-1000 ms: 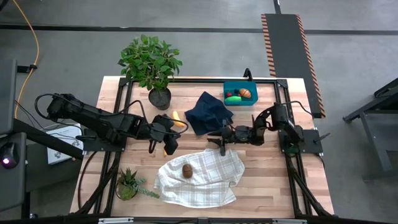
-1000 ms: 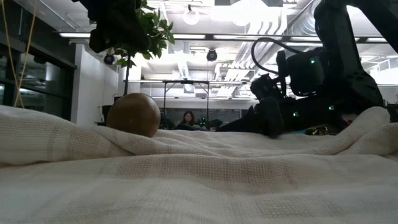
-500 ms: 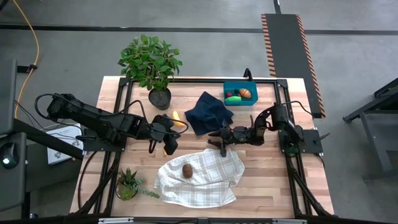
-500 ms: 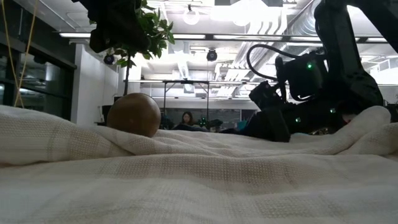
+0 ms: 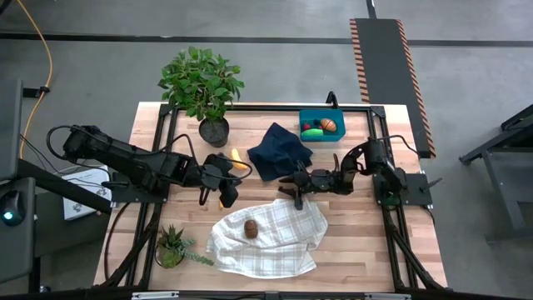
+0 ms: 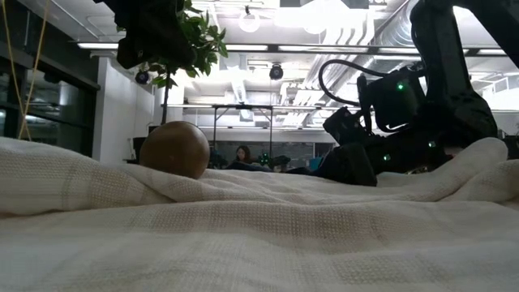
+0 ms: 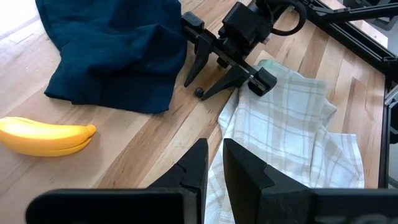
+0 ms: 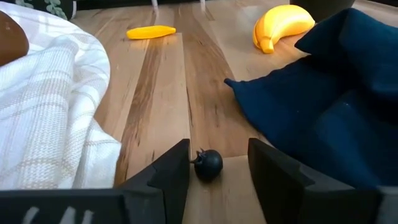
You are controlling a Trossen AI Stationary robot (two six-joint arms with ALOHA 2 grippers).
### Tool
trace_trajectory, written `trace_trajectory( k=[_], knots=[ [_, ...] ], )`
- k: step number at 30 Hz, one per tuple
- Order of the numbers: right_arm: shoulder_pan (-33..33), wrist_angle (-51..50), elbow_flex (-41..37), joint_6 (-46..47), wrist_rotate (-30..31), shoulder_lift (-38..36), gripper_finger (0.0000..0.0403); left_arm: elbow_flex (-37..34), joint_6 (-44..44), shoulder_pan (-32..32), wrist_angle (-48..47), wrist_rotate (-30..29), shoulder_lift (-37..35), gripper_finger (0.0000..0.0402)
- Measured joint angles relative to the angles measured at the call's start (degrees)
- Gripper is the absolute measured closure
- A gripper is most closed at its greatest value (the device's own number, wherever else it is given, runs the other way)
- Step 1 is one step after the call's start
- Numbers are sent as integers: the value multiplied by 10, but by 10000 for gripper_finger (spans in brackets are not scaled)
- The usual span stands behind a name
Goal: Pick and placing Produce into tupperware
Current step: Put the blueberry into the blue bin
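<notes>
We see a yellow banana (image 8: 281, 23), a navy cloth (image 7: 118, 50), a white towel with pale green-beige checks (image 7: 292, 118), a brown kiwi (image 6: 173, 149), a teal tupperware (image 5: 306, 118) and what may be a dark cherry (image 8: 208, 164).

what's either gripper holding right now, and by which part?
Nothing is held. The right gripper is open at the table, fingers either side of a small dark round cherry-like piece, not clamping it. The left gripper is nearly closed and empty.

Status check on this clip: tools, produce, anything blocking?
Right tool open, low on the table, straddling a small dark cherry. Left tool nearly shut, empty, near the banana. Navy cloth beside the cherry; not blocking.
</notes>
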Motion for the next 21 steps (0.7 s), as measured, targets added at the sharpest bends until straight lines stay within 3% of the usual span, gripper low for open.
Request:
trace_trajectory(
  k=[13, 21],
  knots=[
    [0, -17, 0, 1, 0, 0, 252, 0, -4, 0, 0, 0, 0, 362],
    [0, -16, -1, 3, 0, 1, 281, 0, -5, 0, 0, 0, 0, 362]
  ],
)
